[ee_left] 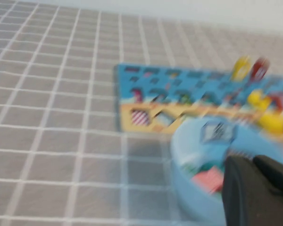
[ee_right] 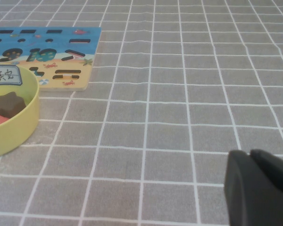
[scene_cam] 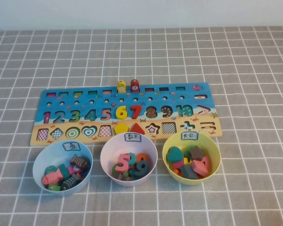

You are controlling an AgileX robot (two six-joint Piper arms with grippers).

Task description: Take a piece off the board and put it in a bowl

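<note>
The small yellow fish piece (scene_cam: 121, 86) stands upright in a slot at the far edge of the board (scene_cam: 61, 101), next to a red fish piece (scene_cam: 135, 85). The pale blue bowl (scene_cam: 37, 162) sits in front of the board's left end and holds several fish pieces. The left wrist view is blurred and shows the yellow fish (ee_left: 241, 68), the board (ee_left: 132, 80) and the blue bowl (ee_left: 188, 202). My left gripper (ee_left: 252, 162) is shut and empty, raised at the bowl's near side. My right gripper (ee_right: 250, 155) is shut and empty over bare cloth, right of the yellow-green bowl (ee_right: 19, 132).
A pale pink bowl (scene_cam: 106, 165) with number pieces and a yellow-green bowl (scene_cam: 167, 162) with shape pieces stand in a row beside the blue bowl. The yellow 6 (scene_cam: 121, 112) and red 7 (scene_cam: 136, 111) sit on the board. Grey checked cloth covers the table.
</note>
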